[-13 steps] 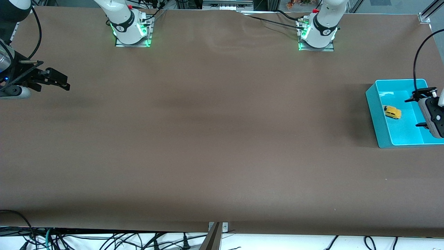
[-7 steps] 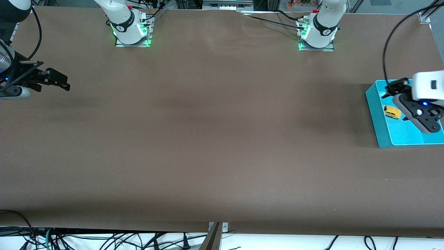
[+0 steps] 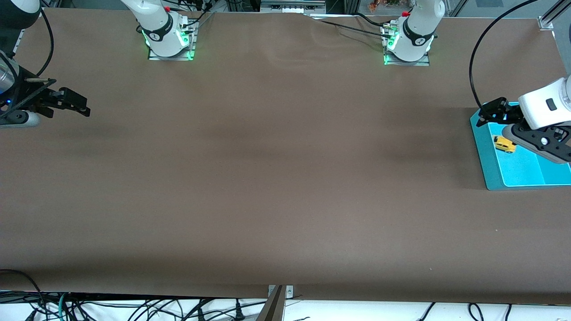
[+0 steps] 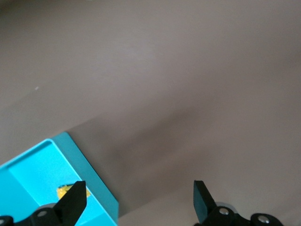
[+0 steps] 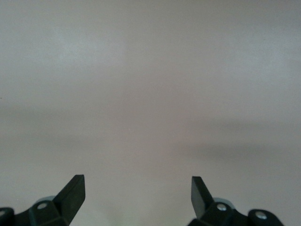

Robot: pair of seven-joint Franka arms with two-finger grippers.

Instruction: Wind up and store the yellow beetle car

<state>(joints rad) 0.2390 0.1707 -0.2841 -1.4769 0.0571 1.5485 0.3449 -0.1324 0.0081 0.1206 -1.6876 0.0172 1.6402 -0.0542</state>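
The yellow beetle car (image 3: 504,144) lies inside a teal bin (image 3: 480,147) at the left arm's end of the table. It shows partly in the left wrist view (image 4: 64,190), past one finger. My left gripper (image 3: 488,113) is open and empty, up in the air over the bin's rim on the side toward the table's middle; in its own view (image 4: 139,200) the jaws stand wide apart over the bin wall (image 4: 91,176) and the table. My right gripper (image 3: 76,104) is open and empty, waiting over the right arm's end of the table (image 5: 138,193).
The brown table top (image 3: 276,178) is bare across its middle. The two arm bases (image 3: 167,38) (image 3: 408,42) stand along the edge farthest from the front camera. Cables hang below the edge nearest that camera.
My left gripper has swung and turned from over the bin's inside to over its rim toward the table's middle. The car has stayed in the bin. The right arm has not moved.
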